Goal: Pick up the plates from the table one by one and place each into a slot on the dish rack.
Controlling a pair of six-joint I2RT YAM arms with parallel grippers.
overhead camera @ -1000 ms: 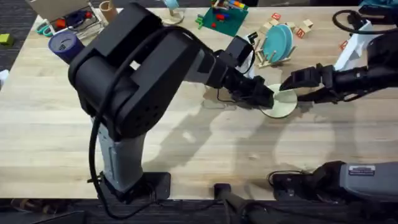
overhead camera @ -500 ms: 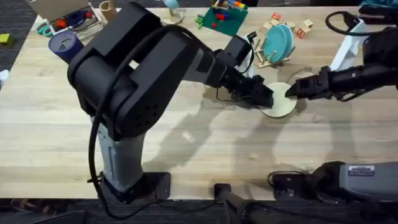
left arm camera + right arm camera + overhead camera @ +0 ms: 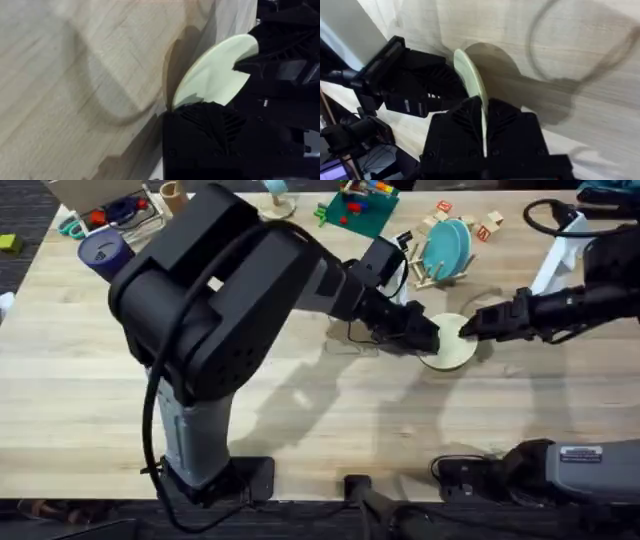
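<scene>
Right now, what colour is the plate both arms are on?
Cream, a pale yellow-green. The plate shows best in the left wrist view, gripped at its edge.

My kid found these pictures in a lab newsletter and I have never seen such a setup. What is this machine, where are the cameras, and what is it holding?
These are two robot arms at a wooden table. One picture looks down from above; the other two come from cameras on the arms' wrists. In the middle, both arms grip one cream plate: the left gripper holds one edge, the right gripper the opposite edge, each with its jaws closed on the rim. The wrist pictures show the plate edge-on, tilted up off the wood. Behind stands a small wooden dish rack with a blue plate already upright in it. Toys and a purple cup lie at the far edge.
</scene>
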